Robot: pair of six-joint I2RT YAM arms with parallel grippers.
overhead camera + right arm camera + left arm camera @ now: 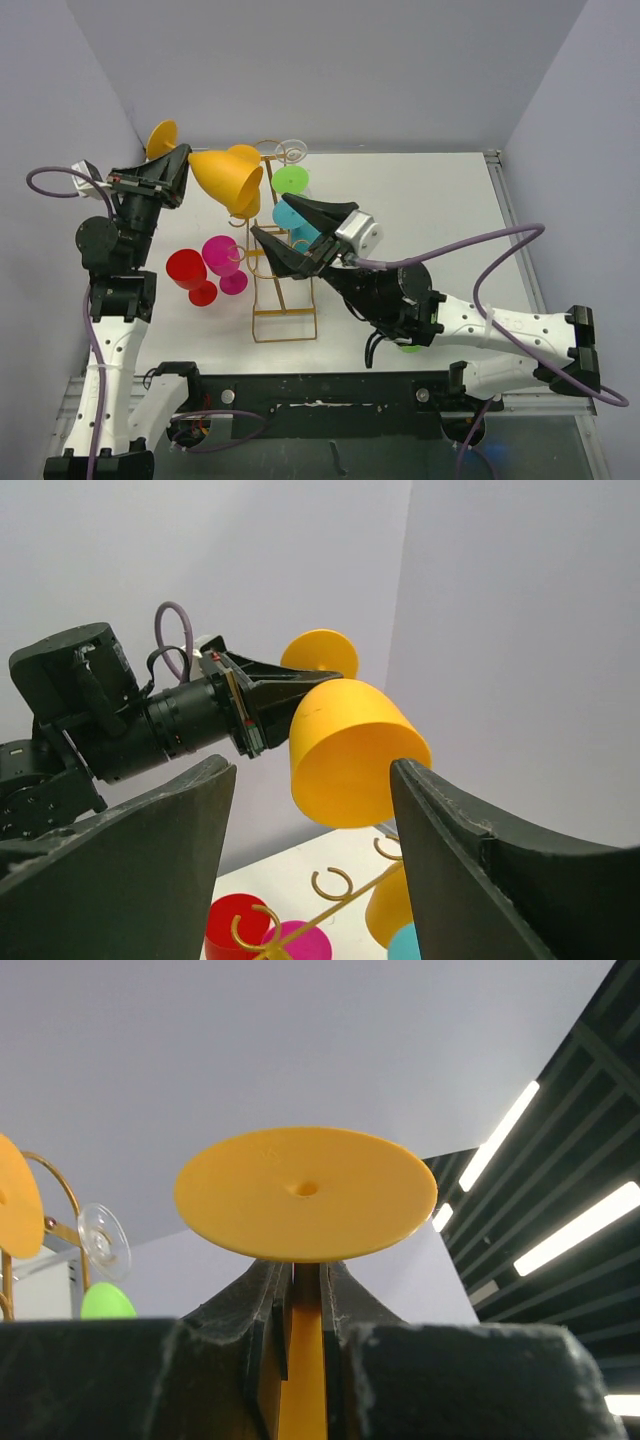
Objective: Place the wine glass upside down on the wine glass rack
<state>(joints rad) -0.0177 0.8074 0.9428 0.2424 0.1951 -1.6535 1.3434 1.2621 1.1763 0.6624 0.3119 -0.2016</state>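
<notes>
- Jaws of the left gripper (pixel 176 172) were closed tight on the stem of the orange wine glass (pixel 228 175) in the top external view. The glass lay tilted on its side in the air, with its bowl over the far left side of the wine glass rack (pixel 284 311) and its foot pointing away from the rack.
- The right gripper (pixel 270 214) stood wide apart and held nothing, its fingertips over the middle of the rack, just below the orange bowl.
- A green glass (pixel 291 180) and a cyan glass (pixel 290 220) sat on the rack's right side. A red glass (pixel 187 272) and a magenta glass (pixel 222 256) sat just left of it.
- Seen from the left wrist, the left gripper (pixel 300 1282) pinched the orange stem, and the round foot of the wine glass (pixel 305 1195) spread just past the fingertips. The gold wire of the rack (pixel 60 1195) curved at the left edge, beside a clear foot (pixel 103 1242).
- Seen from the right wrist, the two fingers (pixel 130 860) of the right gripper (pixel 312 770) were spread far apart and touched nothing. The orange bowl (pixel 350 750) hung above the rack's ring hooks (pixel 330 885), with the left gripper (pixel 270 695) clamped behind it on the stem.
- A second orange glass (pixel 395 910) hung high on the rack.
</notes>
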